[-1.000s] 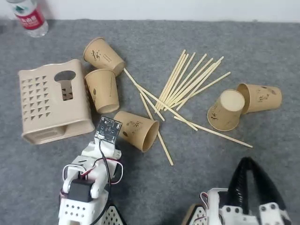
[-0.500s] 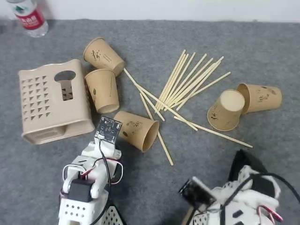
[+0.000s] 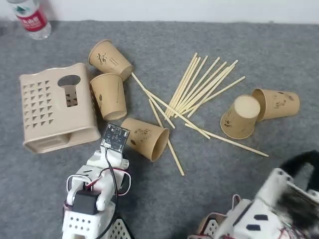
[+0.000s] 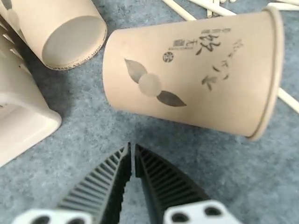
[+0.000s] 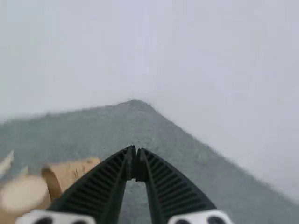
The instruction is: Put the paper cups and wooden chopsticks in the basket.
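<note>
Five paper cups lie on the grey mat: two (image 3: 109, 59) (image 3: 108, 94) beside the beige basket (image 3: 55, 107), one (image 3: 146, 137) near the middle, two (image 3: 240, 117) (image 3: 276, 103) on the right. Wooden chopsticks (image 3: 199, 89) are scattered between them. My left gripper (image 4: 132, 151) is shut and empty, just short of the side of the middle cup (image 4: 196, 74); another cup (image 4: 60, 28) and the basket's corner (image 4: 18, 116) lie beside it. My right gripper (image 5: 134, 156) is shut and empty, raised and pointing at the mat's far corner, with the right-hand cups (image 5: 70, 172) low in its view.
A plastic bottle (image 3: 31, 17) lies at the mat's back left corner. The basket rests on its side, its perforated wall up. The left arm (image 3: 97, 194) is at the front left and the right arm (image 3: 279, 209) at the front right edge.
The right arm has swung to the right and turned, so its body now sits at the front right corner. The left arm, cups and chopsticks have not moved.
</note>
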Available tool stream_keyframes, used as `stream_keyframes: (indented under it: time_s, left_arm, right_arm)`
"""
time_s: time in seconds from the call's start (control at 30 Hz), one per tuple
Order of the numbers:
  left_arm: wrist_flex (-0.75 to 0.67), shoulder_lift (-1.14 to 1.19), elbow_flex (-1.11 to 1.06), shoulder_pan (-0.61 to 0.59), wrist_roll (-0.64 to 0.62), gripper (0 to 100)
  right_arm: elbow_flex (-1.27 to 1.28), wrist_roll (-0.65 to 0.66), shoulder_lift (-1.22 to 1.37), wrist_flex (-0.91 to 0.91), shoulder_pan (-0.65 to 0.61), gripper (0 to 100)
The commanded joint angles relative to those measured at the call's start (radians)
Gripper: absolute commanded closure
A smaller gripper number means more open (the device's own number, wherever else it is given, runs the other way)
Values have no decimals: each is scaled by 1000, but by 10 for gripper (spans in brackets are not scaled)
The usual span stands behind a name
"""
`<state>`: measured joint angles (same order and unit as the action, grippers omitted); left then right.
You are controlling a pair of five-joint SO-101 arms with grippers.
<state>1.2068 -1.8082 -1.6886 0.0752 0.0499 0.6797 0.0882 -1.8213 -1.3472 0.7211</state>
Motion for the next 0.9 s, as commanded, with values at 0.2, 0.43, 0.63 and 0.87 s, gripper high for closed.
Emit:
stream_keyframes:
  time_s: [0.2, 0.43, 0.63, 0.87]
  left_arm:
    - [-18, -12, 5, -9, 9, 988]
    - [-18, -12, 5, -9, 9, 988]
    - [-18, -12, 5, -9, 9, 988]
    - [-17, -12, 5, -9, 9, 988]
  right_arm:
    - [-18, -21, 5, 94, 147, 984]
    - [-15, 3, 5, 199, 147, 672]
    - [-11, 12, 5, 179, 151, 711]
    - [-25, 169, 5, 157, 147, 955]
